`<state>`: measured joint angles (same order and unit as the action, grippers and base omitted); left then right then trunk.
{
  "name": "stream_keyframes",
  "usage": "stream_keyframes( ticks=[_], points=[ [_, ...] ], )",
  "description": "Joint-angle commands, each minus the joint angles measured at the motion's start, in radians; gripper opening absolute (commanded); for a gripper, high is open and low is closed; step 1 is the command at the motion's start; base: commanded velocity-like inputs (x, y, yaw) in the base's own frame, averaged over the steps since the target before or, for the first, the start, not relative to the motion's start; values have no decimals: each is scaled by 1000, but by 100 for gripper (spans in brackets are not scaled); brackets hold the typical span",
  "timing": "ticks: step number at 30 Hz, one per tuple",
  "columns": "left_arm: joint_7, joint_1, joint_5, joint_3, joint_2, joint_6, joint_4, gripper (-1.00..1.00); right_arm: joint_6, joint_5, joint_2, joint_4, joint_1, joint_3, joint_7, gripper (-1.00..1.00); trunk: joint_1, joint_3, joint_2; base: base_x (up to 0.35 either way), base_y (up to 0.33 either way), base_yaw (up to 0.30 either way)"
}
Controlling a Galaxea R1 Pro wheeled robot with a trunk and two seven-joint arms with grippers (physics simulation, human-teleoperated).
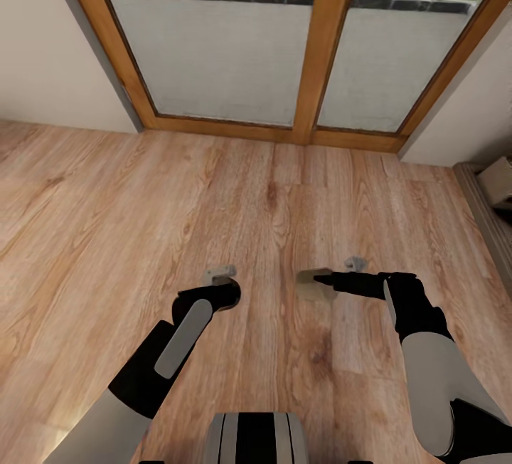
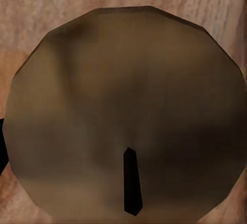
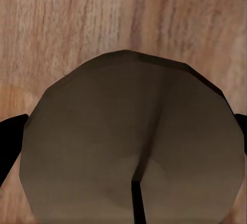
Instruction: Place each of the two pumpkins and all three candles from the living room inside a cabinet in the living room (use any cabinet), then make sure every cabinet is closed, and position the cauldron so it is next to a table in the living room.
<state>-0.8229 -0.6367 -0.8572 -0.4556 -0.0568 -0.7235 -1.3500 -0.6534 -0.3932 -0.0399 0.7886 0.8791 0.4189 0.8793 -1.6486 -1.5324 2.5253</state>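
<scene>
A dark brown candle [image 2: 123, 105] with a dark wick [image 2: 131, 188] sits right in front of the left wrist camera. My left gripper [image 1: 226, 297] hangs low over the wood floor and is shut on it. A black finger [image 2: 2, 149] shows at the candle's side. A second candle [image 3: 134, 131] is held in my right gripper [image 1: 316, 282], with black fingers [image 3: 10, 141] on both sides of it. In the head view this candle [image 1: 310, 289] pokes out at the gripper's tip. No pumpkins, cabinet or cauldron are in view.
Wood-framed glass doors [image 1: 313, 44] stand ahead, with paving and lawn outside. White walls [image 1: 50, 44] close in at left and right. A rug edge and a pale box-like object [image 1: 498, 183] lie at the far right. Wood floor [image 1: 178, 193] stretches between me and the doors.
</scene>
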Motion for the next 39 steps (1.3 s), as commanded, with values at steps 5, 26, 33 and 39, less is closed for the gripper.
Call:
stream_keyframes(
  ticks=[5, 26, 33, 39],
  points=[
    [1, 0, 1, 1, 0, -2, 0, -100, 0, -1, 0, 0, 0, 0, 0, -100, 2, 19, -1, 0, 0, 0],
    [2, 0, 1, 5, 3, -1, 0, -100, 0, -1, -3, -9, 0, 0, -1, -100, 12, 101, -6, 0, 0, 0],
    [2, 0, 0, 7, 3, -1, 0, -100, 1, -1, -3, -12, 0, 0, -2, -100, 15, 128, -8, 0, 0, 0],
    [2, 0, 0, 8, 4, 1, 0, -100, 19, -1, -3, -16, -1, 0, -2, -100, 17, 151, -9, 0, 0, 0]
  ],
)
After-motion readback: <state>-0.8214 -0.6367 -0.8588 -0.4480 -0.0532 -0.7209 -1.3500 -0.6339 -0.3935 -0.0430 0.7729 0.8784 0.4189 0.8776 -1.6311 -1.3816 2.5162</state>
